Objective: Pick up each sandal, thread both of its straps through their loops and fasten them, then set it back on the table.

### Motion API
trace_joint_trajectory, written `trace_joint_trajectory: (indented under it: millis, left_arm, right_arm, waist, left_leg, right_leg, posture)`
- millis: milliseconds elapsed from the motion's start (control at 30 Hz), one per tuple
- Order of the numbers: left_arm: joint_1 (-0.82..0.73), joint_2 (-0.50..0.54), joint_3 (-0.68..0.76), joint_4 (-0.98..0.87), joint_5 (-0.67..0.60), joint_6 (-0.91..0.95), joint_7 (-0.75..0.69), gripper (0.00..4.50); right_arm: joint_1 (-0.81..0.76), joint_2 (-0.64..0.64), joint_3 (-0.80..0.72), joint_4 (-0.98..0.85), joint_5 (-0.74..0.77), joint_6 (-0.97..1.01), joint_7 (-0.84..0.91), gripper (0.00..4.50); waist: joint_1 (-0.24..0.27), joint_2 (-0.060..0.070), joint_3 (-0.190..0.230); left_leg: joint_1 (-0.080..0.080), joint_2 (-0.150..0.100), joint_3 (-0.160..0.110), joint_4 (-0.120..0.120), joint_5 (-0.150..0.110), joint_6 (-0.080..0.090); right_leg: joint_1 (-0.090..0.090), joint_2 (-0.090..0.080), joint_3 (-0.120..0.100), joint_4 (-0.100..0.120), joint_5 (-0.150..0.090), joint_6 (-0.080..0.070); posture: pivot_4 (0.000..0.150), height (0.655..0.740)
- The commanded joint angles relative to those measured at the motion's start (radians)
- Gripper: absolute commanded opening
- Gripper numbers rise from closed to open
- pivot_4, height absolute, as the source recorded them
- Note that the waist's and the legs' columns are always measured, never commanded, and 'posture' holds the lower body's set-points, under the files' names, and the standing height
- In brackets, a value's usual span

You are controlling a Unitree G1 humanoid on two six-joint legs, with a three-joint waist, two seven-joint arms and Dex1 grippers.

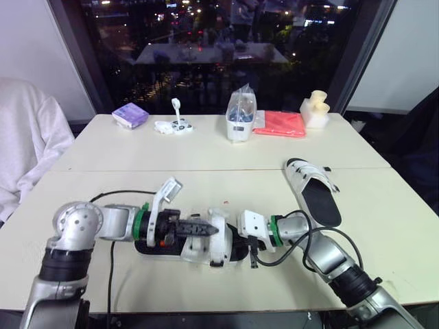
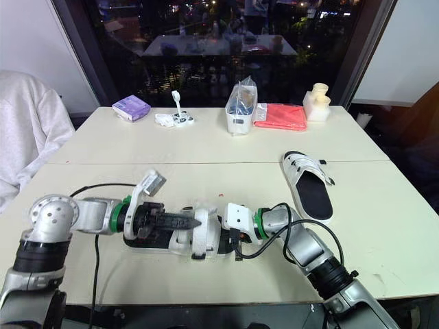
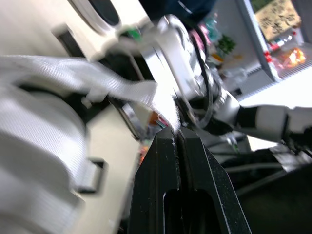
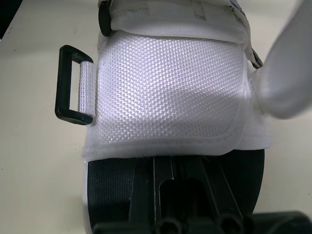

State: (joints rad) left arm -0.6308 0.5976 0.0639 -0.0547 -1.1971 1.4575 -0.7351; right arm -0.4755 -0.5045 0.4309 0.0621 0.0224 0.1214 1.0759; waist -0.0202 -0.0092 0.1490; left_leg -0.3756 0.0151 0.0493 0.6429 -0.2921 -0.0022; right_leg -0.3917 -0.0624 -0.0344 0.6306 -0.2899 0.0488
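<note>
Right at the front of the table (image 1: 206,154) lies one sandal (image 1: 195,252), with a black sole and white straps, flat on the table between the two robot hands. The left gripper (image 1: 211,229) reaches over it from the left, and its two black fingers (image 3: 168,161) are pressed tight together. The end of a white strap (image 3: 122,87) sits right at their tip, but I cannot tell if it is pinched. The right gripper (image 4: 164,168) comes from the other side and goes under a wide white strap (image 4: 170,92), and it is closed. A black loop (image 4: 73,85) sticks out from the side of that strap. A bit further back and to the right, the second sandal (image 1: 314,188) lies alone on the table, sole down. At the far edge stand a purple box (image 1: 130,115), a clear bag (image 1: 241,116), a red cloth (image 1: 281,123) and a pale yellow block (image 1: 315,110). A person's white sleeve (image 1: 27,144) shows at the left.
</note>
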Motion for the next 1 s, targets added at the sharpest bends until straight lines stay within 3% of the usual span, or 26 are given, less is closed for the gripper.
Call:
trace_joint_trajectory:
  millis: [33,433,1000]
  left_arm:
    - [-0.063,0.018,-0.064,0.081,0.102,-0.093,-0.117,0.05]
    - [-0.118,0.016,-0.267,0.196,0.335,-0.271,-0.422,0.05]
    - [-0.103,-0.01,-0.299,0.208,0.467,-0.344,-0.517,0.05]
  right_arm:
    - [0.031,-0.008,0.057,0.121,-0.081,0.034,-0.009,0.0]
    - [0.038,-0.014,0.054,0.114,-0.084,0.033,-0.012,0.0]
    - [0.05,-0.025,0.048,0.098,-0.082,0.045,-0.013,0.0]
  waist:
    - [-0.001,0.0,0.0]
    - [0.0,0.0,0.0]
    - [0.002,0.0,0.0]
  left_leg:
    - [0.0,0.0,0.0,0.0,0.0,0.0]
    - [0.0,0.0,0.001,-0.012,0.005,-0.004]
    - [0.0,0.0,0.001,-0.011,0.006,-0.003]
  right_leg:
    - [0.0,0.0,0.0,0.0,0.0,0.0]
    - [-0.004,0.0,0.0,0.0,0.0,0.0]
    - [-0.003,0.0,0.0,0.0,0.0,0.0]
  posture:
    - [0.15,0.74]
    - [0.15,0.74]
    - [0.15,0.74]
